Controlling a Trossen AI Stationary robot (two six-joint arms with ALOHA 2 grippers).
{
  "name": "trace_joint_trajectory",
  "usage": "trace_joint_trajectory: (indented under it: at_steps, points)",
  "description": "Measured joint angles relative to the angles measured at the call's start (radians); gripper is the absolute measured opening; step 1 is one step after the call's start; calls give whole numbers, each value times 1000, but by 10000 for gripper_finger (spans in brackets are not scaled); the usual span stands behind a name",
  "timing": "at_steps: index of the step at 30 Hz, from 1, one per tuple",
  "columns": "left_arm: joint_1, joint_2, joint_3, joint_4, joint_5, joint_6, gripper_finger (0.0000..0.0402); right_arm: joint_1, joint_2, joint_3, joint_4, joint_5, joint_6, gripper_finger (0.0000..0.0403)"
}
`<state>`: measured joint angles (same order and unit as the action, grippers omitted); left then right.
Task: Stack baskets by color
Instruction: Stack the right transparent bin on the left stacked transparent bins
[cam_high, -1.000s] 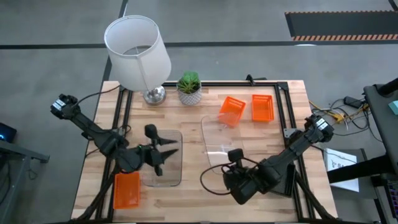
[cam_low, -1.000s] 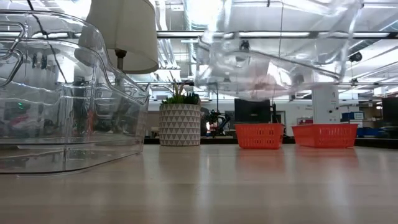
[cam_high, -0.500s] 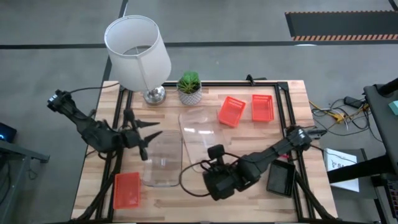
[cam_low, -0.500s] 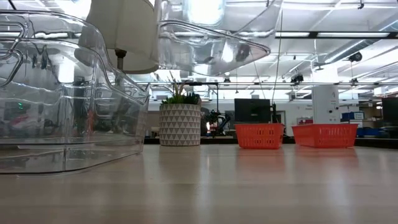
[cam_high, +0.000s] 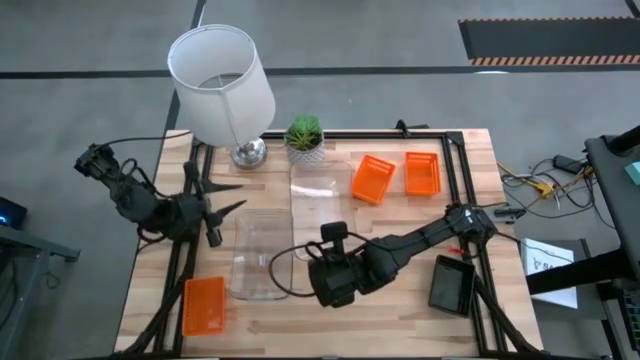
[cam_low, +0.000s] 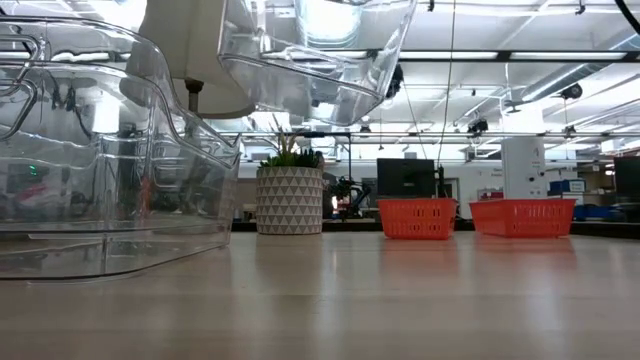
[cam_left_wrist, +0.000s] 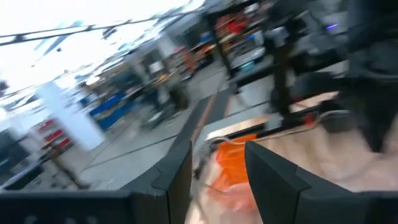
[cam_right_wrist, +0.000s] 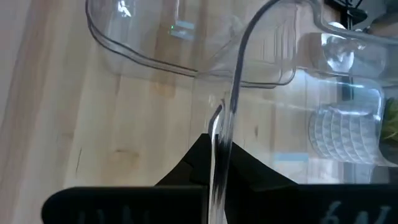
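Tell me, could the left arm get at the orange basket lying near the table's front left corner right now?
Probably yes: the left gripper, empty with jaws open, hovers just behind that orange basket, and nothing lies between them.

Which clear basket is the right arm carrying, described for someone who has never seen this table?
Start at the white lampshade and the potted plant beside it. In front of the plant hangs a see-through rectangular plastic basket, pinched by its rim in the right gripper. The other clear basket lies on the wood.

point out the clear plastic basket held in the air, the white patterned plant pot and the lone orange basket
clear plastic basket held in the air (cam_low: 310, 60), low view, its side wall
white patterned plant pot (cam_low: 289, 201), low view, front face
lone orange basket (cam_high: 204, 305), high view, its floor
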<state>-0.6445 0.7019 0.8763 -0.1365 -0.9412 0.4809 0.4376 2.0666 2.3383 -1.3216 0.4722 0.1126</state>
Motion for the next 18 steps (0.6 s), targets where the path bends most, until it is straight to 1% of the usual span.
trace_joint_trajectory:
  at_steps: [2, 5, 7, 10, 12, 18]
  points:
    - [0, -2, -12, -2, 95, -3, 132, -5, -1, 0, -11, -3, 6, 8]
    - [0, 25, -23, 0, 267, -34, 132, -12, -1, 0, -13, -47, 18, 8]
    - [1, 67, -23, 29, 332, -62, 132, -18, -1, -1, -24, -80, 41, 8]
    - [2, 156, -23, 79, 338, -72, 132, -25, -2, -3, -87, -137, 82, 8]
    - [4, 225, -24, 98, 343, -72, 132, -25, -2, -22, -97, -166, 102, 8]
    - [23, 407, -15, 171, 356, -82, 132, -24, -2, -137, -92, -291, 146, 8]
